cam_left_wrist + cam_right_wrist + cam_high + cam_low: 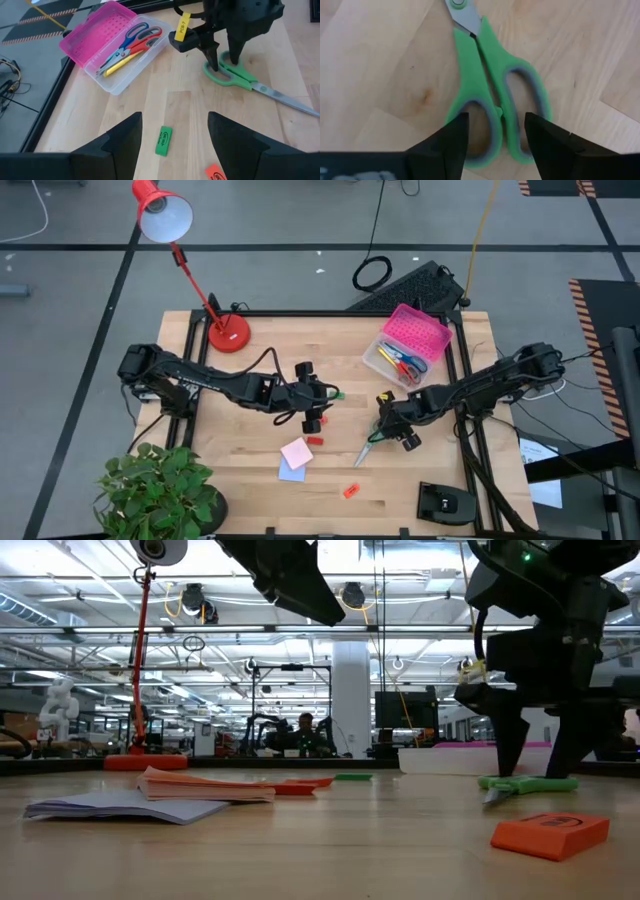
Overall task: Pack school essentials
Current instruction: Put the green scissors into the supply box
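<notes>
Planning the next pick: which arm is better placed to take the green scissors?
Right, probably. The right gripper hangs open directly over the green scissors, fingers straddling the handles. The left gripper is farther off, above a green eraser.

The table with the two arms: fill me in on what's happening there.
A robot is packing school supplies into a clear box with a pink lid. The right gripper is open and down over the handles of the green scissors, which lie flat on the table. The left gripper is open, near a green eraser. Red and blue scissors are already in the box. Sticky notes and other erasers remain on the table.
</notes>
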Action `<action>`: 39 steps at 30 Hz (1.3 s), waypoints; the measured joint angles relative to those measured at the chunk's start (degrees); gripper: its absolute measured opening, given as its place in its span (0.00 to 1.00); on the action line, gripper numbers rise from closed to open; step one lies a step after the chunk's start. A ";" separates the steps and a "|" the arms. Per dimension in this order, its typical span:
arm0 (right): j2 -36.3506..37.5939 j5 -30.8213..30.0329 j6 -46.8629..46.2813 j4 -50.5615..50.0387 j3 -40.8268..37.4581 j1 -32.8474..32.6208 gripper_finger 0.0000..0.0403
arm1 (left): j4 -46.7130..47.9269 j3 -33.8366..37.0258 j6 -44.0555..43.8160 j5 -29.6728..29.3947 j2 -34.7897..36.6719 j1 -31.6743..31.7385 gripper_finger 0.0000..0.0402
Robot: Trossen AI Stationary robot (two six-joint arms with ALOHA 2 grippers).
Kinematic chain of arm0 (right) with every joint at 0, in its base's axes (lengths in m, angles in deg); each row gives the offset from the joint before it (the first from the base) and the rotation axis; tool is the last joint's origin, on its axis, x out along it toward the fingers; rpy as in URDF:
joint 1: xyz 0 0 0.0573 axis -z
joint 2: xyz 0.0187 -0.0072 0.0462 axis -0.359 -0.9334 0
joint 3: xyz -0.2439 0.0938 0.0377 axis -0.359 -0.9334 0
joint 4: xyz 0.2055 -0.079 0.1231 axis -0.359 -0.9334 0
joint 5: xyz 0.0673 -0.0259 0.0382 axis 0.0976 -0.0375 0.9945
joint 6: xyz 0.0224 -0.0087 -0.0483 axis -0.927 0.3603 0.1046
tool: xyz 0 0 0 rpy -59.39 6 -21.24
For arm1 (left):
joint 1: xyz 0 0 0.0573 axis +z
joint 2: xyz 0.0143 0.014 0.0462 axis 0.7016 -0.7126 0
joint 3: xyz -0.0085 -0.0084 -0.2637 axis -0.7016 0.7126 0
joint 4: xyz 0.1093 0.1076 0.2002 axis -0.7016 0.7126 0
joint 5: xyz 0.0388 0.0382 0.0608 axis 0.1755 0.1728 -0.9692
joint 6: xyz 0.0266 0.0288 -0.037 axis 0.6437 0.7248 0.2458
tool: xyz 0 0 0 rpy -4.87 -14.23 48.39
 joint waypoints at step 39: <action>11.01 -0.32 -9.06 -1.69 -0.15 0.04 0.21 | 0.00 0.02 0.87 -0.04 0.00 0.00 0.57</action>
